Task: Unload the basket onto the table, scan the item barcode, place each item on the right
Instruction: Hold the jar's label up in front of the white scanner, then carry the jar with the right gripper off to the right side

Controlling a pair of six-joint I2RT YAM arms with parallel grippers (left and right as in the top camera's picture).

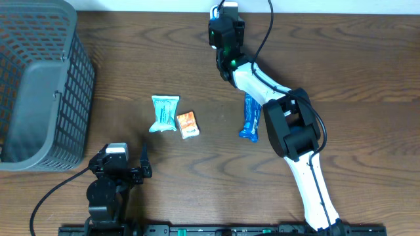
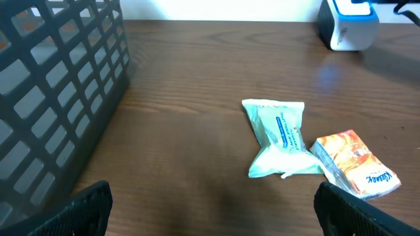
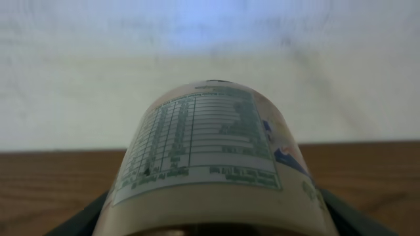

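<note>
Far left: a big grey plastic basket with holes in its walls [image 1: 39, 85], standing on the brown wooden table [image 1: 367, 65]; nothing to be seen inside it. Just below it, near the front edge: the left gripper [image 2: 213, 213], jaws spread wide, holding nothing, well up over bare wood. A bit to the right: a pale green soft packet [image 1: 164, 113] lying flat; just beside it, a small orange packet [image 1: 188, 124]. Next, up at the back edge: the right gripper [image 1: 226, 25], jaws partly apart and closed around a round cream container with a printed label [image 3: 210, 151]; so the thing to scan is gripped there, near the small white and blue scanner box [image 2: 348, 23]. Only a table of tiny print showing on the label; no barcode to be made out. Then a long shiny blue packet [image 1: 250, 117], flat on the wood beside the right arm. Step in hand, by the look of it: showing the container to the scanner. Next, most likely: move the container away from the scanner and let go of it.
</note>
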